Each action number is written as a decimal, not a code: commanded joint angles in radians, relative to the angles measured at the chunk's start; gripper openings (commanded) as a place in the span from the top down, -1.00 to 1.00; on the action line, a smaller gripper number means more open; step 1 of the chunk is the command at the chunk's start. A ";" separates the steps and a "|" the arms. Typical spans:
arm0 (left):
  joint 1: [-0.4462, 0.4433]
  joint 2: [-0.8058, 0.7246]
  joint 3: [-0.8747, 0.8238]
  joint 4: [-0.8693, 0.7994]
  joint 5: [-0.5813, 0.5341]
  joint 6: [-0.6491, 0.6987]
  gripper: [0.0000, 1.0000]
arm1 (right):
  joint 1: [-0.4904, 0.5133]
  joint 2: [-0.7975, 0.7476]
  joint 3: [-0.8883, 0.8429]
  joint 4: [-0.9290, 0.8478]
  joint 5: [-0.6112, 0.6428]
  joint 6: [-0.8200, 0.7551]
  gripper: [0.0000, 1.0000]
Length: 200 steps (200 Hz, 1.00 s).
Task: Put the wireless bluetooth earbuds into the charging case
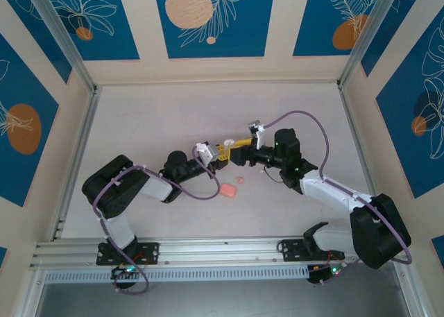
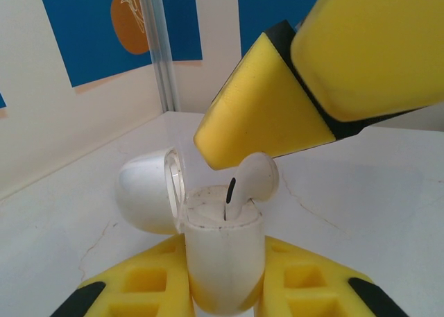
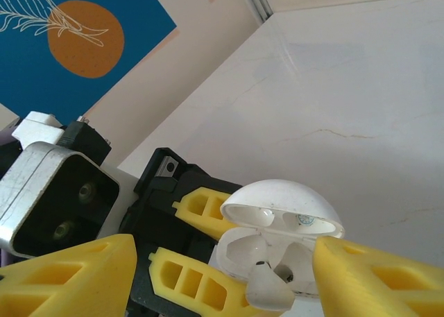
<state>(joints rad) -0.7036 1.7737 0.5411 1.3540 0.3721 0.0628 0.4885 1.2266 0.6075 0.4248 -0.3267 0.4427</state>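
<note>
The charging case [image 2: 223, 258] looks white here, not pink. It stands upright between the yellow fingers of my left gripper [image 2: 222, 289], which is shut on it, and its lid [image 2: 142, 192] is swung open. One white earbud [image 2: 254, 177] has its stem down in a well of the case [image 3: 284, 202] and its head sticks out at a tilt. My right gripper [image 3: 225, 261] is open, with a finger on either side of the earbud [image 3: 269, 289] and a gap to each. From above, both grippers meet at mid-table: the left [image 1: 220, 157] and the right [image 1: 234, 145].
A salmon-pink rounded piece [image 1: 227, 190] and a tiny pink bit [image 1: 240, 180] lie on the white table [image 1: 159, 123] just in front of the grippers. Walls and aluminium posts [image 1: 76, 143] ring the table.
</note>
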 commanded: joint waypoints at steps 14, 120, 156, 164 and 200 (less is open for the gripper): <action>-0.013 -0.027 -0.010 0.053 -0.001 0.015 0.60 | -0.015 -0.020 0.044 0.005 -0.031 0.029 -0.37; -0.012 -0.044 -0.025 0.053 -0.013 0.024 0.60 | -0.096 -0.126 0.126 -0.294 -0.040 0.136 -0.34; -0.012 -0.056 -0.043 0.053 -0.017 0.029 0.60 | -0.159 -0.155 0.185 -0.503 -0.051 0.125 -0.27; -0.013 -0.056 -0.043 0.053 -0.016 0.028 0.60 | -0.179 -0.153 0.191 -0.517 -0.079 0.132 -0.25; -0.013 -0.048 -0.035 0.053 -0.006 0.020 0.60 | -0.232 -0.101 0.212 -0.550 -0.226 0.217 -0.19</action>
<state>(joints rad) -0.7036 1.7416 0.5091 1.3582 0.3614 0.0784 0.2775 1.0966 0.7822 -0.0399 -0.4232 0.5930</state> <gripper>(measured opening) 0.200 0.602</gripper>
